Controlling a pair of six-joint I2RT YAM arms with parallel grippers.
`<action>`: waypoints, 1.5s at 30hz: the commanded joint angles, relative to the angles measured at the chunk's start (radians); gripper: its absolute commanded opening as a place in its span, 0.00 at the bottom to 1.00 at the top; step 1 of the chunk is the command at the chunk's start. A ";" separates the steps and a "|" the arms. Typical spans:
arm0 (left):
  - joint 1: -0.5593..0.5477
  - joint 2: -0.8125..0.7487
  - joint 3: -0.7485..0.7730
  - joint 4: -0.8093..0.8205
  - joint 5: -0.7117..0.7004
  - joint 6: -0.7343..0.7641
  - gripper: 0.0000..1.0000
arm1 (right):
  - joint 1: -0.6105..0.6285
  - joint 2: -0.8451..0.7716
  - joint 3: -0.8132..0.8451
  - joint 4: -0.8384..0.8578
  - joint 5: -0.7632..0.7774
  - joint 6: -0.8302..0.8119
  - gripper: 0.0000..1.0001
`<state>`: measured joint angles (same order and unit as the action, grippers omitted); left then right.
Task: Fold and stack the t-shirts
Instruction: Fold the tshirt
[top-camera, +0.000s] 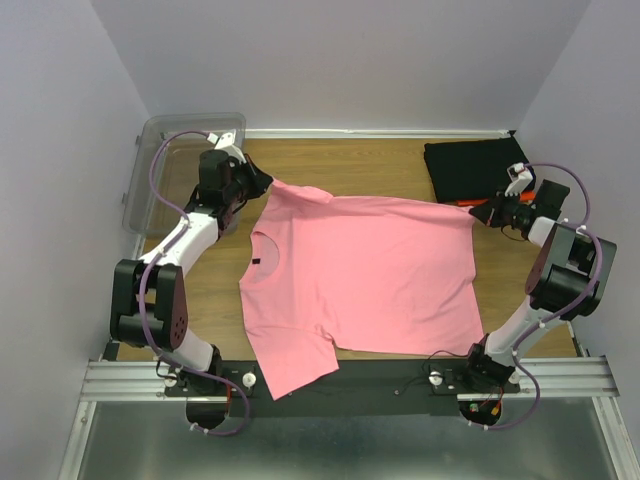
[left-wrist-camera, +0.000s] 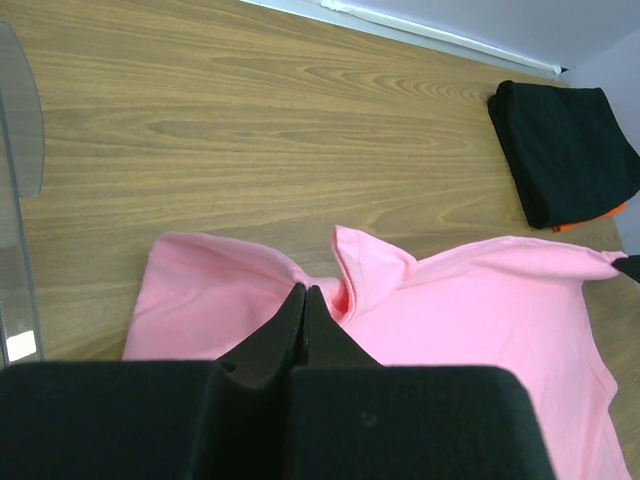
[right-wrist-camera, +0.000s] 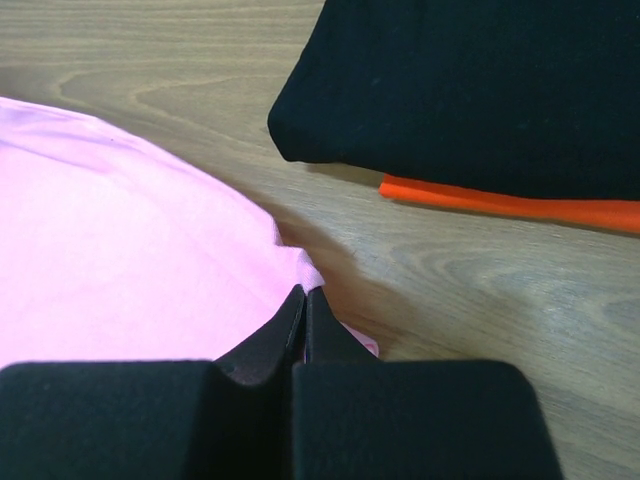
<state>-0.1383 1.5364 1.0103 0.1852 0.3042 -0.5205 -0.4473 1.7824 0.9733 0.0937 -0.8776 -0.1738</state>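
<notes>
Top external view: the salmon-pink t-shirt (top-camera: 370, 270) lies spread flat on the table (top-camera: 380, 165), collar toward the left arm and hem toward the right arm, so its long axis runs left to right across the workspace. The left gripper (top-camera: 262, 183) sits at the far-left sleeve corner. The right gripper (top-camera: 480, 212) sits at the far-right hem corner. Each arm is therefore nearest its own far corner, and the body of the cloth extends from both sets of fingers toward the arm bases. The near sleeve overhangs the front edge of the table. The folded black t-shirt (top-camera: 470, 168) rests in the far-right corner, just beyond the right gripper. The clear bin (top-camera: 160, 150) stands at the far left.

Left wrist view: the jaws are clenched on a bunched ridge of pink sleeve cloth. The rest of the garment runs off to the right.

Right wrist view: the jaws are pressed together on the very tip of the pink hem corner. The cloth lies to the left of the fingers. The black t-shirt lies ahead and to the right, stacked on the orange t-shirt (right-wrist-camera: 520, 203), apart from the pinched corner.

Judgement: with both far corners held, the fold direction is toward the near edge, across the long axis.
</notes>
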 joint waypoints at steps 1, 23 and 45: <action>0.008 -0.036 -0.018 -0.001 0.012 0.010 0.00 | -0.011 0.012 0.015 -0.014 -0.014 -0.018 0.05; 0.008 -0.093 -0.061 -0.043 0.000 0.022 0.00 | -0.019 0.002 0.013 -0.049 -0.009 -0.053 0.06; 0.008 -0.117 -0.084 -0.058 0.004 0.030 0.00 | -0.019 0.008 0.022 -0.072 0.003 -0.066 0.06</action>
<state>-0.1383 1.4548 0.9474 0.1291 0.3035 -0.5110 -0.4583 1.7824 0.9737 0.0494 -0.8772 -0.2188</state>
